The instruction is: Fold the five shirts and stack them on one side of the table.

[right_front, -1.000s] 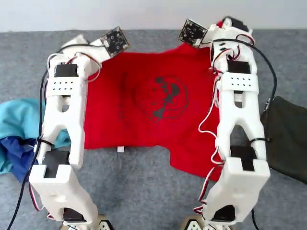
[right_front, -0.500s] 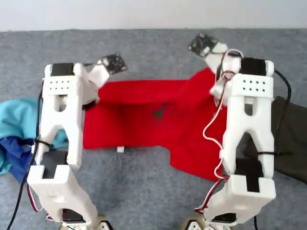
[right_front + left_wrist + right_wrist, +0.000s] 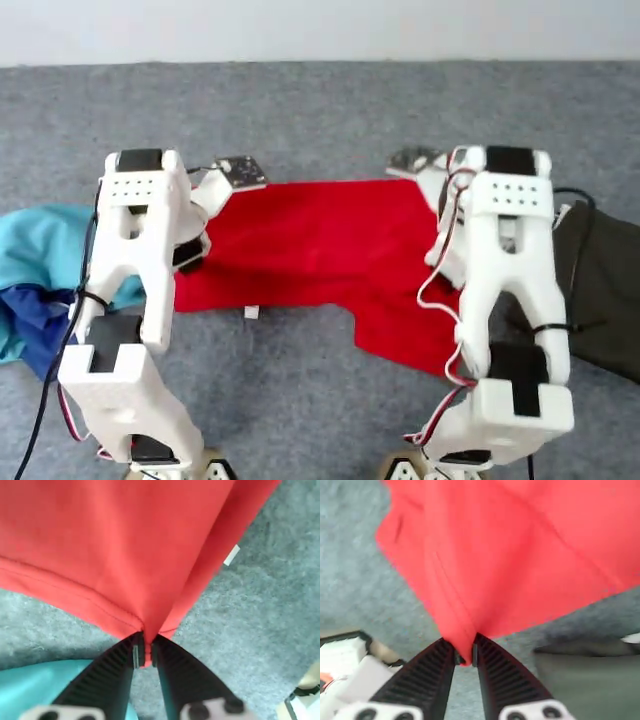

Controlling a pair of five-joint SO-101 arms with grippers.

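In the high view the red cotton shirt (image 3: 310,250) lies mid-worktop on the grey felt-like worktop (image 3: 320,110), between the white left arm (image 3: 135,250) and the white right arm (image 3: 505,260). A second ago it lay spread flat with its dark chest print showing and both arms stretched to its far edge. Now the arms have drawn back toward their bases and carried that edge with them, so the print is covered and the shirt reads as a shorter, doubled band. One red flap still juts out toward the right arm's base. A crumpled teal shirt (image 3: 35,250) over a dark blue one (image 3: 20,320) sits at the left edge, and a dark olive shirt (image 3: 600,280) at the right. In the left wrist view the left tool (image 3: 145,647) is pinched nearly closed on a hemmed corner of the red fabric, which hangs taut from it above the worktop, with teal cloth just beside. In the right wrist view the right tool (image 3: 464,652) is likewise clamped on a gathered red edge, with olive cloth near. I judge the first lengthwise fold as nearly laid but not yet released, with further folds, four more shirts and the stack itself still to do.
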